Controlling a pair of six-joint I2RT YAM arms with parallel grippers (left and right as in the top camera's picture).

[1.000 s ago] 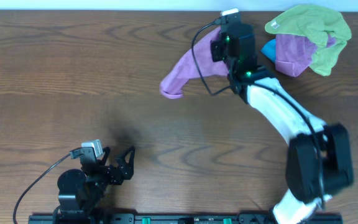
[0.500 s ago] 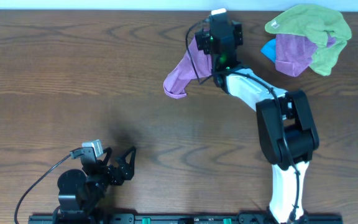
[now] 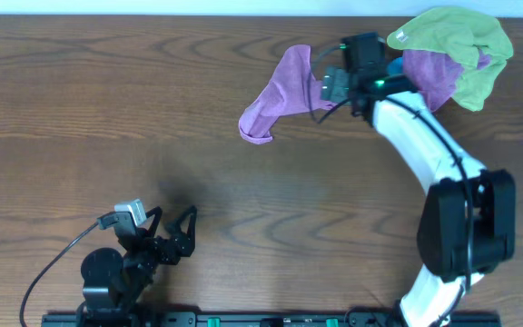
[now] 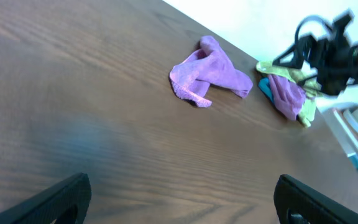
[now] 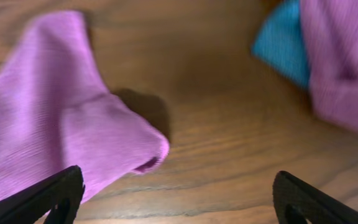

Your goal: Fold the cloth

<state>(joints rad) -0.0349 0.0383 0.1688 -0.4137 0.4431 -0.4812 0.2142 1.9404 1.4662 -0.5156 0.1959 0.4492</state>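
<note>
Purple cloth (image 3: 275, 95): crumpled, long axis diagonal, just left of my right gripper (image 5: 179, 198), whose jaws are spread, empty. My left gripper (image 3: 175, 238), seemingly released, sits well apart.

The cloth (image 3: 278, 94) is plain lilac-purple with a fine ribbed weave. The table (image 3: 107, 109) is dark brown with streaky wood grain. A lime-green cloth (image 3: 461, 36), a second purple cloth (image 3: 429, 80) and a bright blue scrap (image 5: 284, 40), perhaps fabric too, sit together. The right arm (image 3: 407, 136) is white; the left gripper (image 4: 182, 190) and right gripper (image 5: 176, 186) are black.
</note>
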